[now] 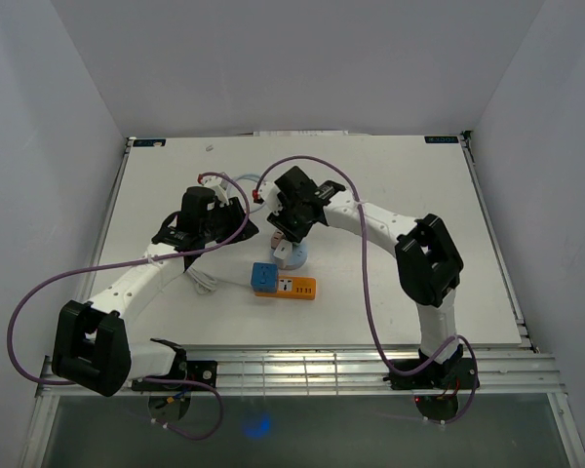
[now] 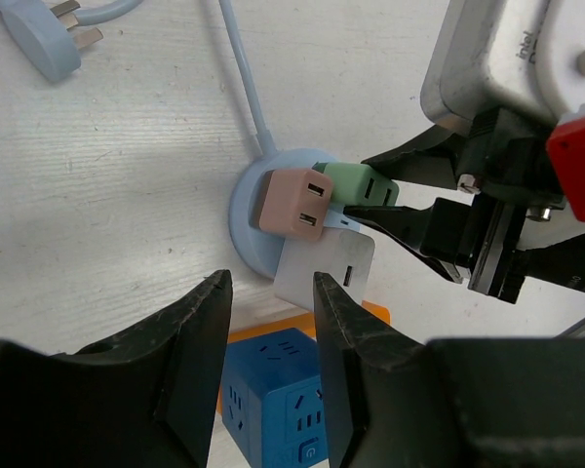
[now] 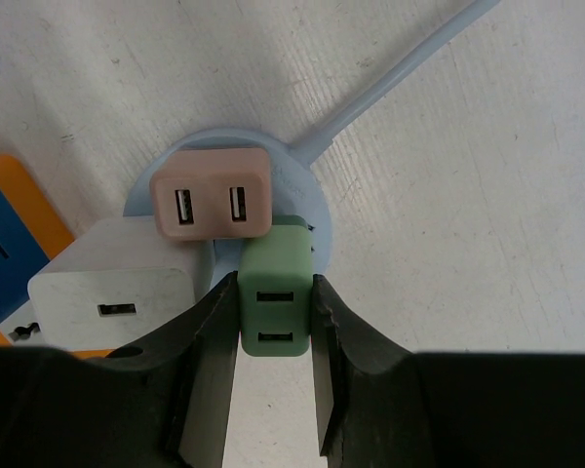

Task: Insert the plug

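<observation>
The right gripper (image 3: 273, 336) pinches the green plug (image 2: 356, 182), likely to push it into the round blue socket (image 3: 307, 185). The left gripper (image 2: 271, 322) hangs half open, empty.

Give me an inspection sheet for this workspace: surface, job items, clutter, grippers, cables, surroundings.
Surface: white table.
Job's things: green adapter at round blue hub, beside pink adapter and white adapter.
Clutter: blue cube socket at orange strip's end.
Grippers: left gripper open, empty; right gripper shut on green adapter.
Cables: pale blue cord from hub; pale blue plug lying unplugged; purple arm cables.
Surroundings: white walls.
</observation>
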{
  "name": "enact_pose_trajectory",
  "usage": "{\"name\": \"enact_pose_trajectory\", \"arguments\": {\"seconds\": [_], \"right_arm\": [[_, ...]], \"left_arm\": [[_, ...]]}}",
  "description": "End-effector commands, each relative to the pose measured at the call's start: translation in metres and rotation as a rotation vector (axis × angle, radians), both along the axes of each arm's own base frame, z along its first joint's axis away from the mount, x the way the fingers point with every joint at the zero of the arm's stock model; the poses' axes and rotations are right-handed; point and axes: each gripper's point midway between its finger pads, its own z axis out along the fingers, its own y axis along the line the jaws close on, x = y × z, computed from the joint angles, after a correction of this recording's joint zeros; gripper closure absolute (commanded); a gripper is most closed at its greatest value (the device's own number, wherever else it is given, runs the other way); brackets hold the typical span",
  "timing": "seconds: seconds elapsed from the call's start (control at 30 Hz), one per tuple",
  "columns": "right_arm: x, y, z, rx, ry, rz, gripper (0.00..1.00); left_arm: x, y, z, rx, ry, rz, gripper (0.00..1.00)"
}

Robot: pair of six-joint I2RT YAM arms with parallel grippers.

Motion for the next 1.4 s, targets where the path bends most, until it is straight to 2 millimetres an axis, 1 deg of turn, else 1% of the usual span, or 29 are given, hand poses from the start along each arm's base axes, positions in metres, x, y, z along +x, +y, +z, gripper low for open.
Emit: {"name": "enact_pose_trajectory", "arguments": {"seconds": [0.0, 0.23, 0.4, 0.5, 0.63, 0.73, 0.77, 0.83, 1.0, 1.03, 1.07, 1.13, 1.2, 1.33, 1.37], "right_arm": [[-0.013, -0.026, -0.045, -0.113, 0.07, -0.034, 0.92], [-0.023, -0.032, -0.056, -0.117, 0.078, -0.02, 0.92], [-0.031, -0.04, -0.073, -0.163, 0.115, -0.008, 0.92], [-0.035, -0.044, -0.077, -0.172, 0.119, -0.002, 0.92], [-0.043, -0.044, -0.082, -0.164, 0.157, 0.016, 0.92], [-0.046, -0.048, -0.086, -0.175, 0.168, 0.018, 0.92], [-0.051, -0.051, -0.088, -0.18, 0.173, 0.022, 0.92], [-0.052, -0.05, -0.089, -0.165, 0.171, 0.025, 0.92], [-0.061, -0.06, -0.096, -0.173, 0.186, 0.013, 0.92], [-0.061, -0.061, -0.096, -0.167, 0.182, 0.01, 0.92], [-0.059, -0.058, -0.09, -0.14, 0.162, 0.009, 0.92], [-0.064, -0.061, -0.092, -0.132, 0.167, 0.01, 0.92], [-0.061, -0.061, -0.091, -0.127, 0.168, 0.003, 0.92], [-0.064, -0.062, -0.103, -0.13, 0.206, 0.007, 0.92], [-0.064, -0.063, -0.108, -0.14, 0.217, 0.005, 0.92]], "left_arm": [[-0.002, 0.0, 0.017, -0.015, -0.044, -0.014, 0.51], [-0.002, 0.0, 0.018, -0.015, -0.046, -0.016, 0.51], [-0.002, -0.001, 0.018, -0.017, -0.047, -0.018, 0.51], [-0.002, -0.001, 0.018, -0.021, -0.045, -0.021, 0.51], [-0.002, -0.002, 0.019, -0.022, -0.046, -0.022, 0.51], [-0.002, -0.002, 0.02, -0.022, -0.048, -0.025, 0.51], [-0.002, -0.002, 0.02, -0.023, -0.05, -0.025, 0.51], [-0.002, -0.002, 0.019, -0.021, -0.049, -0.025, 0.52], [-0.002, -0.002, 0.02, -0.022, -0.049, -0.029, 0.52], [-0.002, -0.002, 0.02, -0.022, -0.049, -0.029, 0.52], [-0.002, -0.002, 0.02, -0.022, -0.049, -0.029, 0.52], [-0.003, -0.002, 0.02, -0.022, -0.048, -0.03, 0.52], [-0.003, -0.002, 0.02, -0.021, -0.05, -0.031, 0.52], [-0.003, -0.002, 0.021, -0.022, -0.051, -0.029, 0.53], [-0.003, -0.002, 0.022, -0.022, -0.052, -0.027, 0.53]]}}
